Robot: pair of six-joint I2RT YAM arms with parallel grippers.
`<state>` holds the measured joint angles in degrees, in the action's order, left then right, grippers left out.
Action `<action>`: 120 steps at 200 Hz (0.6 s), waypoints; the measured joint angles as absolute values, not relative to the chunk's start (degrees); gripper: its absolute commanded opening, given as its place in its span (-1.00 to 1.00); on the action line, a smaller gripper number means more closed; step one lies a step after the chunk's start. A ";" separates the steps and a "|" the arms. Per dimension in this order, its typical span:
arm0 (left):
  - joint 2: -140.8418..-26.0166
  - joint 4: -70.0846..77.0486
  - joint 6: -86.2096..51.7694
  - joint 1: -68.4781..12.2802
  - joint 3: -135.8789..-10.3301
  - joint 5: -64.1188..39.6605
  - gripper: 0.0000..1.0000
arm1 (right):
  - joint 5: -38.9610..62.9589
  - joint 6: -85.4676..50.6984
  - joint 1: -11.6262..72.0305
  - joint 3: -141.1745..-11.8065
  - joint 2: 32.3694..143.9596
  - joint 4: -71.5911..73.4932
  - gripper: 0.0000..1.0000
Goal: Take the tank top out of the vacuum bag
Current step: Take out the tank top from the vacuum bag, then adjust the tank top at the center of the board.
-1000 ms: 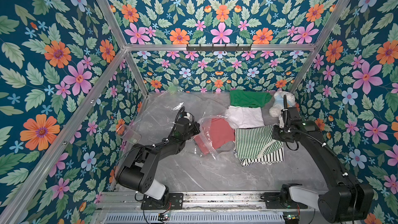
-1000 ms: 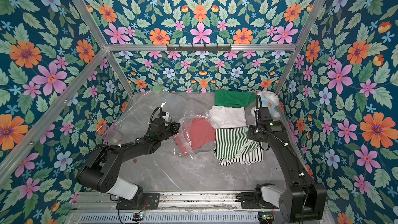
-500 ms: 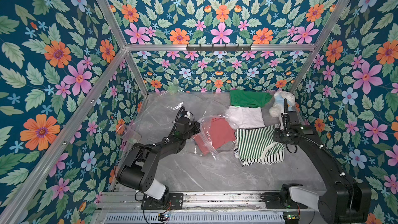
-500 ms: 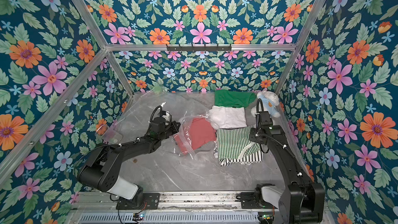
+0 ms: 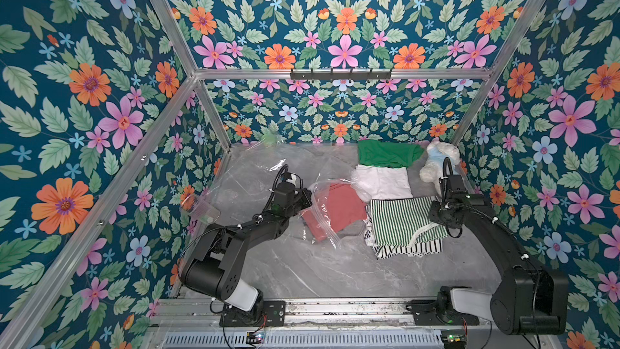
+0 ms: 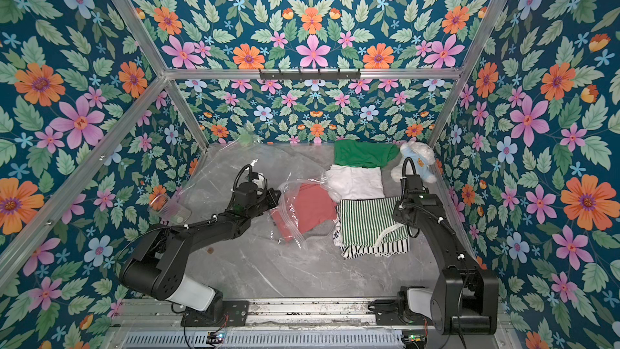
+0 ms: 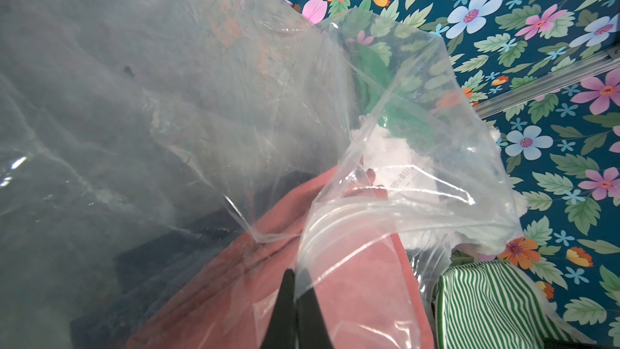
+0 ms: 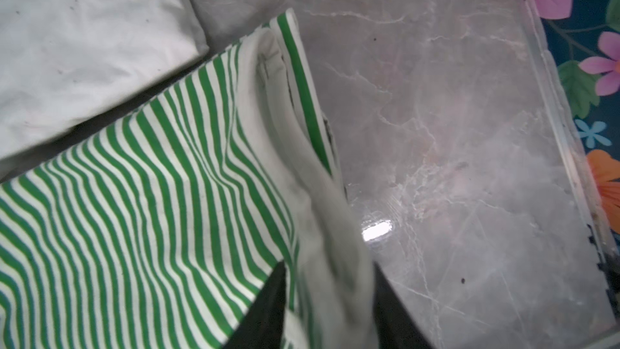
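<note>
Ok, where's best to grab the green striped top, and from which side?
Pinch the white trim band on the green striped top, at its right edge, coming from where the right gripper is. It looks lifted off the table, so fingers can close around it.

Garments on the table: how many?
5: green garment at back, white garment in front, green-striped tank top nearest, black-striped garment beneath that, red garment in the zip bag. More may be hidden.

Green-striped tank top (image 6: 367,219) beside red garment (image 6: 313,208)
</note>
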<state>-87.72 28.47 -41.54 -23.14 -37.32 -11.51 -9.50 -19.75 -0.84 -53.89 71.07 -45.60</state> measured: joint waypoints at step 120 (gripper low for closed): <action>-84.73 28.05 -41.23 -23.14 -37.01 -11.00 -1.00 | -1.10 -20.91 22.57 -51.05 66.11 -35.81 0.56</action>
<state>-84.73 28.05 -41.23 -23.14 -37.01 -11.00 -1.10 -20.91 22.57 -51.05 66.11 -35.81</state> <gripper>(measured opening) 0.048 0.789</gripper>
